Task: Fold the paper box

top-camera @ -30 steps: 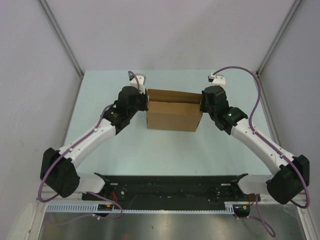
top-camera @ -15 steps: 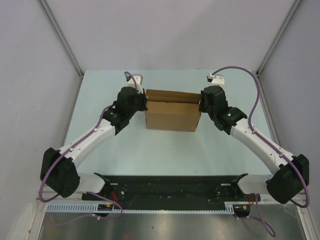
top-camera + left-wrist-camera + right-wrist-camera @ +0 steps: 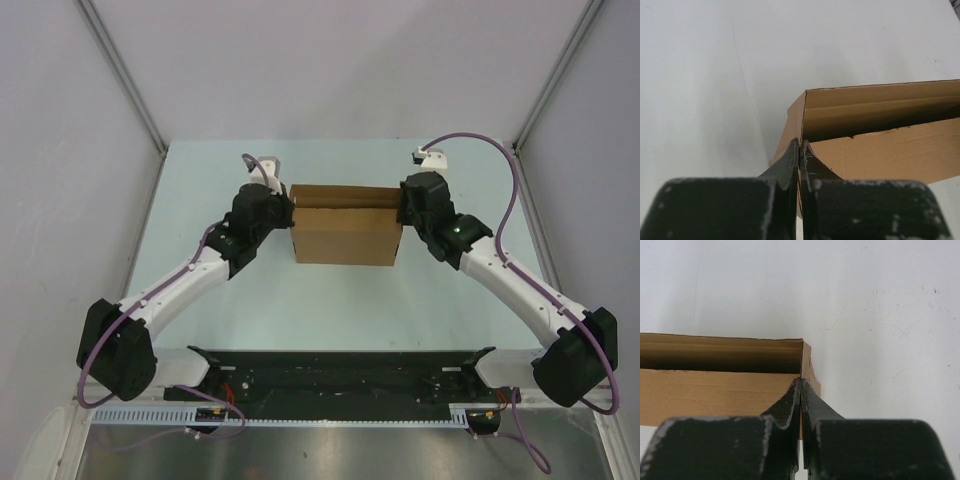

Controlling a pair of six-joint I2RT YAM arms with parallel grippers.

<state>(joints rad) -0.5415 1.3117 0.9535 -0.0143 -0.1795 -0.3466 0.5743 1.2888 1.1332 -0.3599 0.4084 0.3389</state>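
The paper box [image 3: 345, 232] is plain brown cardboard and stands on the table between my two arms, its top open along the far edge. My left gripper [image 3: 291, 212] is shut on the box's left side wall. In the left wrist view the fingertips [image 3: 801, 146] pinch that wall's thin edge, with the box [image 3: 880, 150] stretching off to the right. My right gripper [image 3: 401, 208] is shut on the right side wall. In the right wrist view its tips [image 3: 801, 383] meet on the corner edge of the box [image 3: 715, 395].
The pale green tabletop [image 3: 330, 300] runs around the box, with white walls and metal posts [image 3: 125, 85] behind. A black rail [image 3: 340, 365] with the arm bases lies along the near edge.
Both grippers stay pinched on the box's side walls. The left wrist has moved slightly lower, and the box now sits squarer.
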